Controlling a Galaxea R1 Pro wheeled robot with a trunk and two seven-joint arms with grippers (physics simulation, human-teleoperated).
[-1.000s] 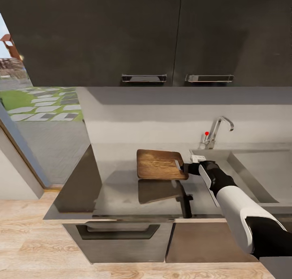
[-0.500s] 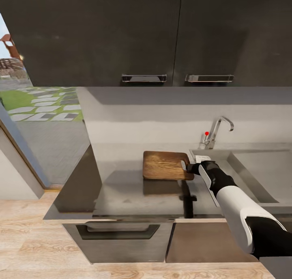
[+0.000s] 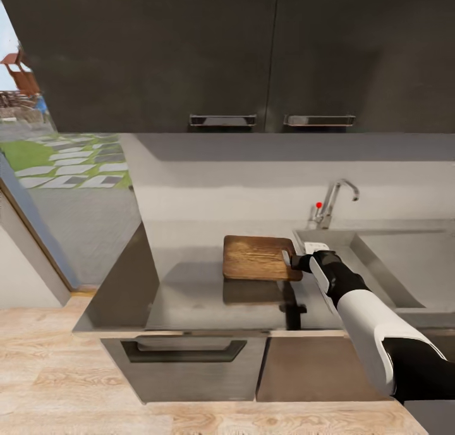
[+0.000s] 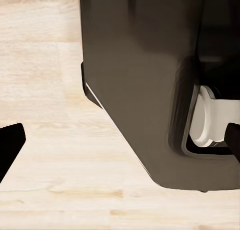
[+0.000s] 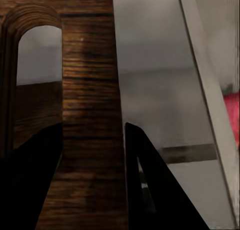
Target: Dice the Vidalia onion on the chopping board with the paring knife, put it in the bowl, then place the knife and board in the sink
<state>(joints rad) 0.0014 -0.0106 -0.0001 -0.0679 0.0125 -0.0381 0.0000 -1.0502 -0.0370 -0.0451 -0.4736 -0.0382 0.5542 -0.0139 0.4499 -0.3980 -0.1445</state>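
At frame centre, the right gripper (image 3: 296, 259) clamps the brown wooden chopping board (image 3: 256, 257), lifted above the grey glossy countertop (image 3: 189, 296).

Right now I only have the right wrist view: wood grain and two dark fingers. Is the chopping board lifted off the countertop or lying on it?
Observer: It looks lifted. In the head view the chopping board sits roughly level, with its reflection on the countertop just below it.
Operator: Where's the sink from there?
Observer: The sink is directly on the robot's right of the board, and the right gripper holds the board's edge nearest it.
Operator: And the left gripper?
Observer: The left wrist view shows the left gripper open and holding nothing, above the wooden floor.
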